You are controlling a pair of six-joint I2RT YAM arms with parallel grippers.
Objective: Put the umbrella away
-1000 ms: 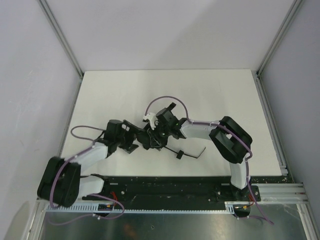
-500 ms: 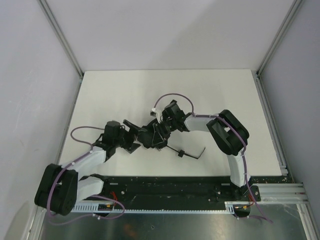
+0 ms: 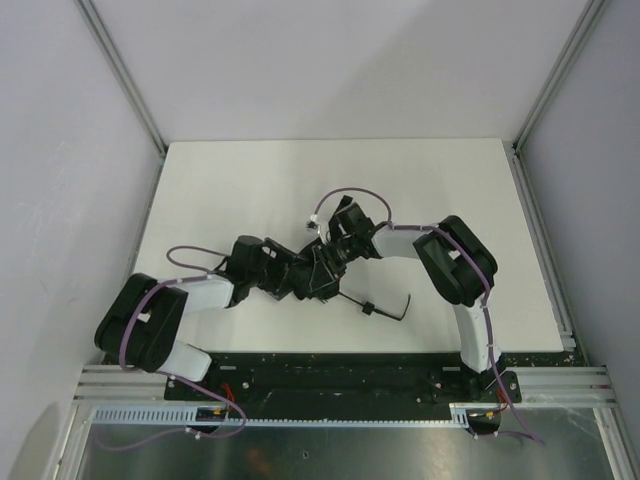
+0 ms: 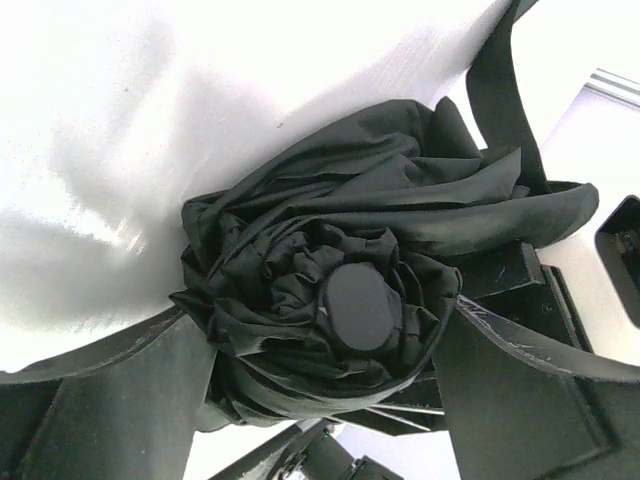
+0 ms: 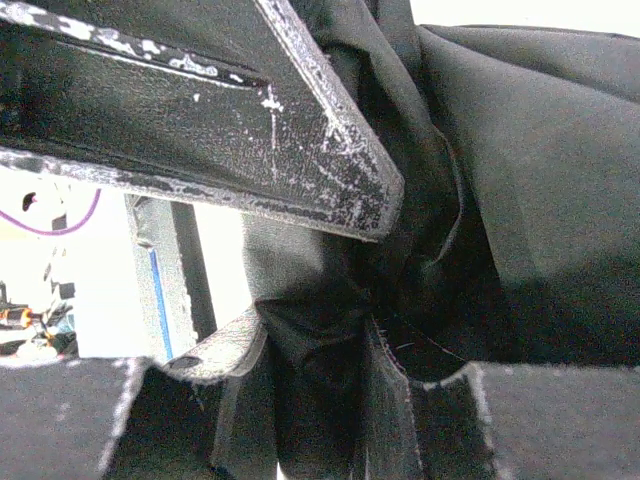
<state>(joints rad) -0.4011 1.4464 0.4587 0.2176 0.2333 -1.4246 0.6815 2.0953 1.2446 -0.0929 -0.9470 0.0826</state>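
Observation:
The black umbrella (image 3: 318, 282) lies folded on the white table (image 3: 250, 190) near the middle, between both arms. Its thin strap (image 3: 385, 308) trails to the right. My left gripper (image 3: 288, 277) comes from the left and is closing around the canopy end. In the left wrist view the bunched fabric and round end cap (image 4: 357, 305) sit between my fingers (image 4: 110, 400). My right gripper (image 3: 327, 260) comes from the right. In the right wrist view it (image 5: 315, 355) pinches a fold of the black fabric (image 5: 520, 150). The handle is hidden under the grippers.
The table's side rails (image 3: 540, 240) and grey walls enclose the workspace. The black base rail (image 3: 330, 375) runs along the near edge. Purple cables (image 3: 350, 195) loop over both wrists. A scuffed black finger (image 5: 250, 110) crosses the top of the right wrist view.
My left arm has swung right, and its gripper now sits around the umbrella's end. My right gripper has shifted slightly up and right while holding the fabric. The strap has barely moved.

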